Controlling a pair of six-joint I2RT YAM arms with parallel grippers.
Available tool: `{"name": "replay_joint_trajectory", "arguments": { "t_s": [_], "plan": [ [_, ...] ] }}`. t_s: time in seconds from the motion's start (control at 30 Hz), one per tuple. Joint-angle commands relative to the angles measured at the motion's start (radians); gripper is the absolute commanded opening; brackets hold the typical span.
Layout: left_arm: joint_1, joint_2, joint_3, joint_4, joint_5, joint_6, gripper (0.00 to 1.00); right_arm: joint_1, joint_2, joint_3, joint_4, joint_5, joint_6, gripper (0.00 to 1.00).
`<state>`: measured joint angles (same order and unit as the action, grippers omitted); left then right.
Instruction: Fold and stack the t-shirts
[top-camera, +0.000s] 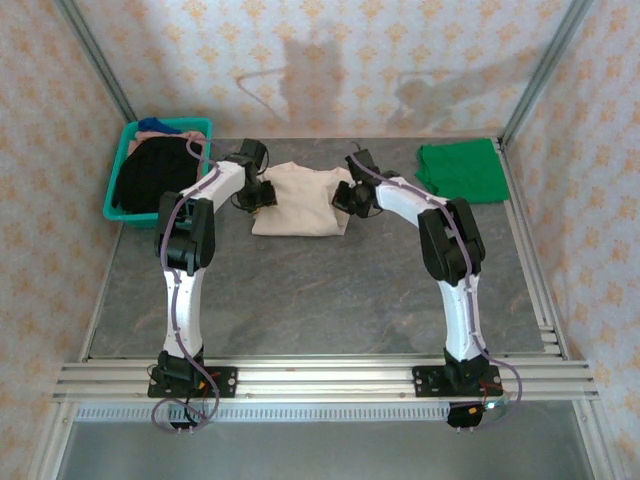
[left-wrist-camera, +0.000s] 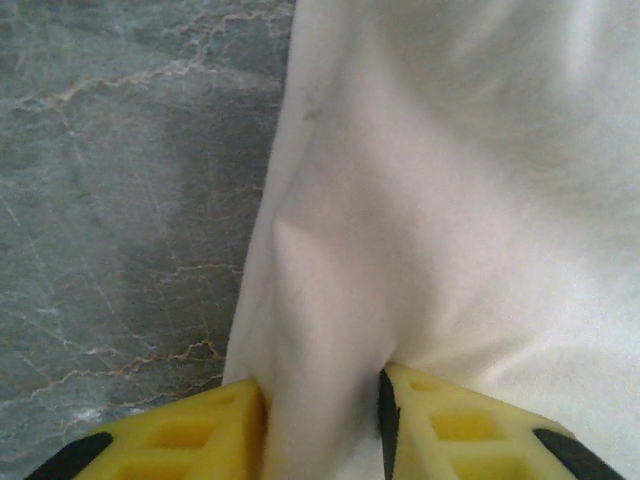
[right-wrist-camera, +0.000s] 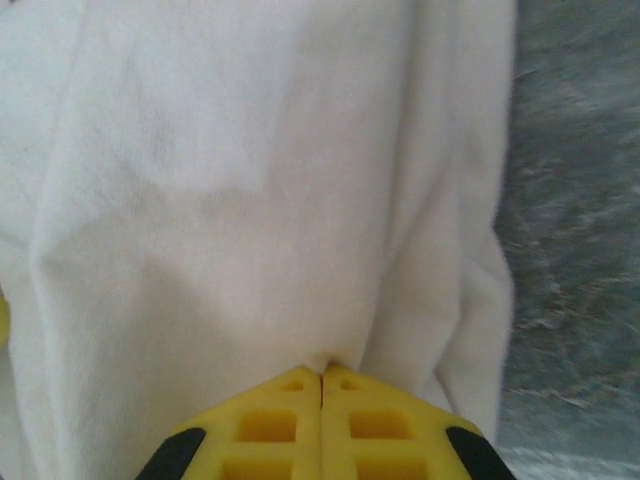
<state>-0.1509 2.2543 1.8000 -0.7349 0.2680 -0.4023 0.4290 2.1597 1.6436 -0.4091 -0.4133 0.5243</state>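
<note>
— Step in hand?
— Folding the cream shirt (top-camera: 298, 200). Flat toward the back of the table (top-camera: 330, 290), about midway across, already narrowed to a rough rectangle.
— Grips?
— At its left edge, left gripper (left-wrist-camera: 322, 395): partly open around a raised ridge of cloth, still closing, yellow fingers (left-wrist-camera: 200, 435) to either side. At its right edge, right gripper (right-wrist-camera: 321, 372): clamped fully together, tips meeting at a pucker in the cloth. Seemingly a thin pinch of the shirt, though hard to confirm.
— So, left edge not yet gripped. Next?
— Probably finish closing the left gripper and open the right one again; cannot tell which way the fold goes from here.
— Worries?
— Thin hold on the right. Could slip on any lift. Worth a slow rise first, to check for cloth coming along.
— And stacking?
— Not yet begun. Green shirt (top-camera: 460, 170) folded at the far right, well apart from the cream one. To finish, set one on the other once both folded.
— Basket (top-camera: 112, 200)?
— Teal, at the far left, dark clothes (top-camera: 155, 170) inside. Apart from both grippers. Leave alone for now.
</note>
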Motion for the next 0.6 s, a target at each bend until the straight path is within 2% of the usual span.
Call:
{"name": "replay_joint_trajectory", "arguments": {
  "t_s": [0.0, 0.17, 0.43, 0.57],
  "plan": [
    [0.002, 0.031, 0.016, -0.047, -0.065, 0.032, 0.30, -0.049, -0.109, 0.004, -0.090, 0.052, -0.030, 0.00],
    [0.002, 0.042, 0.017, -0.047, -0.068, 0.052, 0.28, -0.085, -0.087, 0.009, -0.142, 0.022, -0.075, 0.00],
    [-0.013, 0.020, 0.019, -0.057, -0.104, 0.115, 0.25, -0.097, 0.019, 0.089, -0.103, -0.078, -0.114, 0.00],
    [-0.038, -0.015, 0.017, -0.074, -0.159, 0.156, 0.28, -0.120, 0.027, 0.132, -0.135, -0.031, -0.143, 0.00]
  ]
}}
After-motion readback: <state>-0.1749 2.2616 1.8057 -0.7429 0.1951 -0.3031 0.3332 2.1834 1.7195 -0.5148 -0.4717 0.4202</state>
